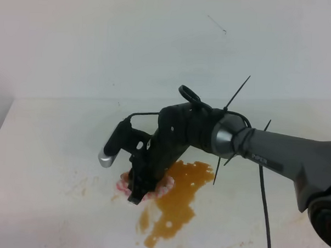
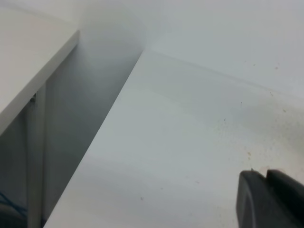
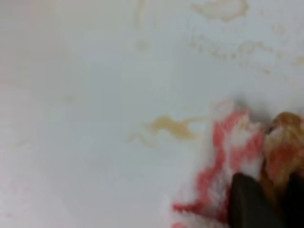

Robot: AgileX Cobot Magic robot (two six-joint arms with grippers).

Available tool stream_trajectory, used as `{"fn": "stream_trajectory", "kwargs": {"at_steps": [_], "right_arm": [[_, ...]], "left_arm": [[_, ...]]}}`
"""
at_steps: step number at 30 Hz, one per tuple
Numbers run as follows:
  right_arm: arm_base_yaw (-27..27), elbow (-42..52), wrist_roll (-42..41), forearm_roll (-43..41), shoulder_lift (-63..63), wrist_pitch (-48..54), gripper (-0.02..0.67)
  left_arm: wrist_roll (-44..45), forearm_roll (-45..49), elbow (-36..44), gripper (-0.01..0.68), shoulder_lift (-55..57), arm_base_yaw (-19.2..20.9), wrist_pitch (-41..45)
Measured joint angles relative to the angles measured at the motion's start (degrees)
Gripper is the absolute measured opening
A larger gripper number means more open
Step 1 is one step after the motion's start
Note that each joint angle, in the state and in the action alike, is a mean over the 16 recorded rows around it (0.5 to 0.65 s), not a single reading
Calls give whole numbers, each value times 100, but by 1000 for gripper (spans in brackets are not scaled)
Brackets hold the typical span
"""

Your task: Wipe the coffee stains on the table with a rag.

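- Right gripper (image 1: 136,193) sits nose-down at lower centre of the exterior view, tips on the rag (image 1: 151,188). In the right wrist view two dark fingertips (image 3: 249,202) show at lower right with cloth bunched between and around them; jaws look closed onto the rag, though firmness of the pinch can't be confirmed.
- Rag: pink-and-white striped wad, browned on one side, lying on the table (image 1: 43,151) at the left edge of the coffee stains (image 1: 178,204). Puddle runs from centre down toward the bottom edge of the frame; it is far bigger than the cloth.
- Thin tan smears (image 3: 173,126) lie left of the rag in the right wrist view; more specks at upper right.
- Left gripper (image 2: 270,199) shows only as a dark corner at lower right of the left wrist view, over bare tabletop; open or shut can't be told.
- Recommended: keep downward pressure so the wad stays flat, drag it rightward into the puddle w/ short overlapping passes.
- Risk: a soaked small rag will spread liquid, not lift it; work from puddle edge inward.
- Check grip before each stroke; loose cloth may be left behind.
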Motion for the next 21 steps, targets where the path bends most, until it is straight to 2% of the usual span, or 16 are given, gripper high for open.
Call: {"fn": "stream_trajectory", "kwargs": {"at_steps": [5, 8, 15, 21], "right_arm": [[4, -60, 39, -164, -37, 448, 116], [11, -56, 42, -233, -127, 659, 72], [109, 142, 50, -378, -660, 816, 60], [356, 812, 55, -445, -1244, 475, 58]], "left_arm": [[0, 0, 11, 0, 0, 0, 0], [0, 0, 11, 0, 0, 0, 0], [0, -4, 11, 0, -9, 0, 0], [0, -9, 0, 0, -19, -1, 0]]}}
